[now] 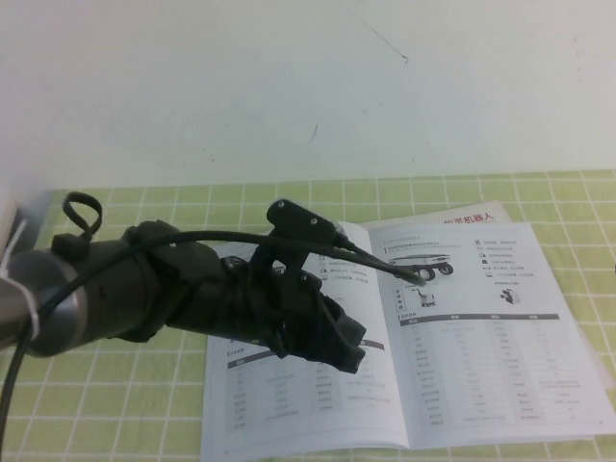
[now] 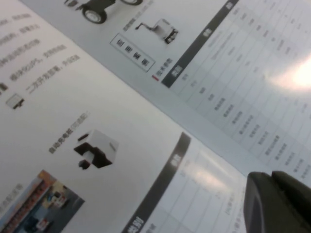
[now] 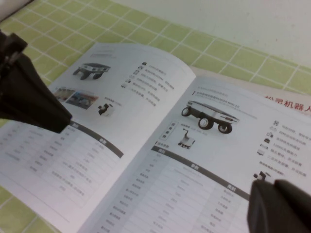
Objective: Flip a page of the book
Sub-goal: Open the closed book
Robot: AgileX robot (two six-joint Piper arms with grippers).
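Note:
The book (image 1: pixel 481 327) lies open and flat on the green checked cloth, both pages showing tables and small robot pictures. My left gripper (image 1: pixel 348 348) is shut and empty, hovering low over the left page, close to the spine. In the left wrist view its fingertips (image 2: pixel 272 194) sit together just above the page (image 2: pixel 146 121). My right gripper (image 3: pixel 274 204) is shut and empty off to the right of the book; it does not show in the high view. The left gripper also shows in the right wrist view (image 3: pixel 34 102).
A sheet with red print (image 1: pixel 472 219) sticks out from under the book's far right corner. The green checked cloth (image 1: pixel 115 404) covers the table. A white wall (image 1: pixel 308 87) stands behind. A white object (image 1: pixel 14 226) sits at the far left edge.

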